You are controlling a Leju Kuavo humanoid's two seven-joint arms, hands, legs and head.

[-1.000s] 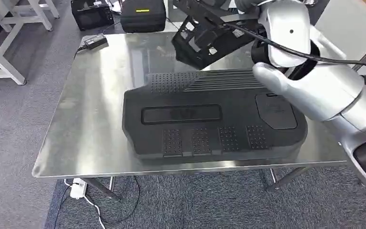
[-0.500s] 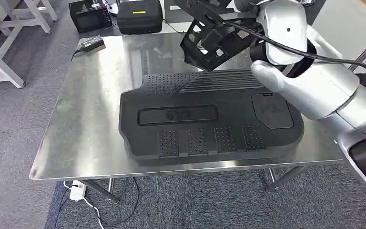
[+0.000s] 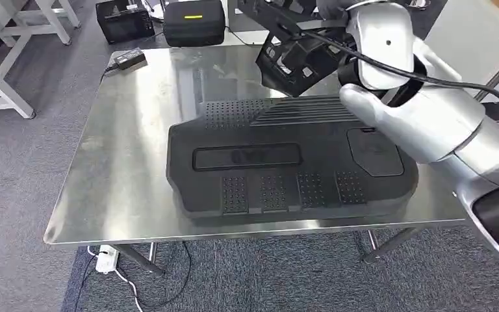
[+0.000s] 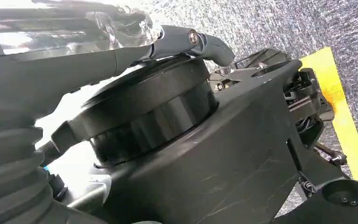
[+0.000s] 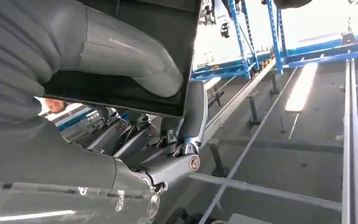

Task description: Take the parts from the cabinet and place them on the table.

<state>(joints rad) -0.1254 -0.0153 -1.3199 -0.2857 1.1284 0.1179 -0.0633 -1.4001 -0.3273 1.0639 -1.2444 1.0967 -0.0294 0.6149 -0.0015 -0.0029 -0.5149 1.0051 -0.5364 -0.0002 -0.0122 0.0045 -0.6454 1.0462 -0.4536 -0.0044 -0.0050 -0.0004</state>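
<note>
**Bracket turned a little above the desk**

Since a second before, my right hand (image 3: 328, 10) had turned the black bracket (image 3: 294, 60) a little above the desk, moving slightly leftward. It was an open, boxy frame of thin black plate with cut-out windows, tilted in the air above the large black cover (image 3: 286, 162). My fingers (image 5: 193, 116) pinched one of its flat walls against my thumb.

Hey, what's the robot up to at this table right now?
The robot's right robot hand holds a black open-frame bracket in the air above the far side of a metal table. A large black molded cover already lies flat on the table. A small power adapter sits at the far left corner. The bracket has not been set down yet.
</note>
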